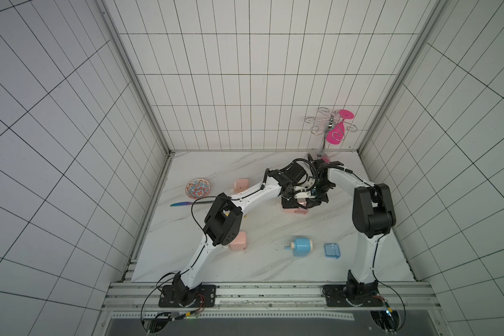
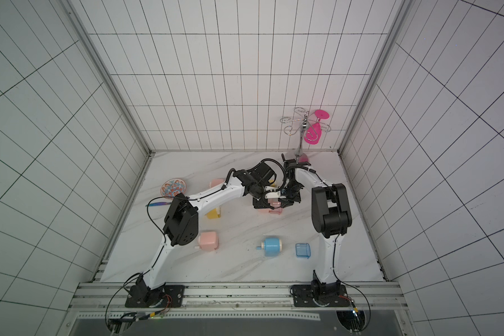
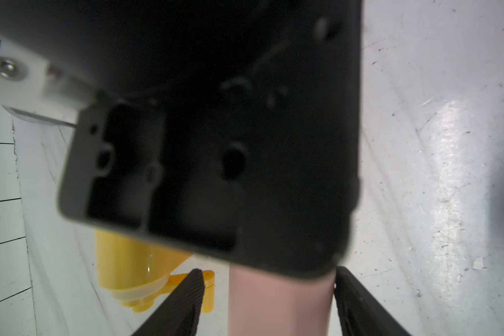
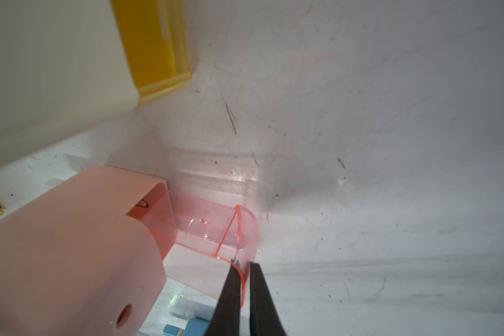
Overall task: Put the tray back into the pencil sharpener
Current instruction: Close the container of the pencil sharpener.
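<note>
Nearest the rail [image 1: 245,291], a blue sharpener [image 1: 301,246] and a blue tray [image 1: 332,250] are being left lying apart on the table [image 1: 274,270], untouched.

Further in, here is the action: the pink tray [image 4: 216,229] is being held by the right gripper [image 4: 244,264], its jaws pinched together on the tray's curved outer wall. The tray's inner end is being taken into the open mouth of the pink sharpener [image 4: 70,247], while the rest is sticking out on the right arm's side. Tray and slot are being lined up along one long axis, so the coming push is judged to run straight along it, away from the right gripper and into the body. The right arm is the nearer one for that.

The body is being bracketed by the left gripper [image 3: 269,279], probably clamped across its sides, though that wrist view is being largely blocked by a dark housing [image 3: 216,131]. Slot and tray depth are being shown only by the right wrist view; in both top views they are being mostly hidden under the two wrists.

Past the left fingers a yellow sharpener [image 3: 128,261] is being glimpsed, and at the far wall a wire rack [image 1: 329,125] is being left alone.
</note>
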`<state>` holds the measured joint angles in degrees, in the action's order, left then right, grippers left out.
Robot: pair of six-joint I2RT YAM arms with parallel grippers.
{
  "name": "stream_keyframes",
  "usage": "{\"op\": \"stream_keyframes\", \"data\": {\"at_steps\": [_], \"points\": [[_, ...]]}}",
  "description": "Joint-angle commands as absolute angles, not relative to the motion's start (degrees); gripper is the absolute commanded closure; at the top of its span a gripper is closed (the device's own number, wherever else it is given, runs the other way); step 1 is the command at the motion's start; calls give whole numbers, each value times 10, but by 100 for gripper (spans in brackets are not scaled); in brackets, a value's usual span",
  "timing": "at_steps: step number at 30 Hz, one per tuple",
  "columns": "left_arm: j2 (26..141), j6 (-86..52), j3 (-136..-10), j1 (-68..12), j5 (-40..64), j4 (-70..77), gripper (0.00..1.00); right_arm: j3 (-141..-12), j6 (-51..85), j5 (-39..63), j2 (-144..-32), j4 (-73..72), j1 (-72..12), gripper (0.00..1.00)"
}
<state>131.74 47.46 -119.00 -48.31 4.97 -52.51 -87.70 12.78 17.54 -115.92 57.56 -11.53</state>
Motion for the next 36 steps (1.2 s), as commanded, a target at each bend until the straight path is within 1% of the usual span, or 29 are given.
{"op": "stream_keyframes", "data": {"at_steps": [1, 24, 36], "points": [[1303, 485, -1184, -481, 61, -521, 26, -879, 122, 192, -1167, 579, -119, 90], [1320, 484, -1180, -481, 78, -538, 38, -867, 124, 204, -1161, 565, -113, 90], [1327, 484, -1181, -481, 85, -541, 39, -838, 132, 252, -1154, 531, -96, 90]]}}
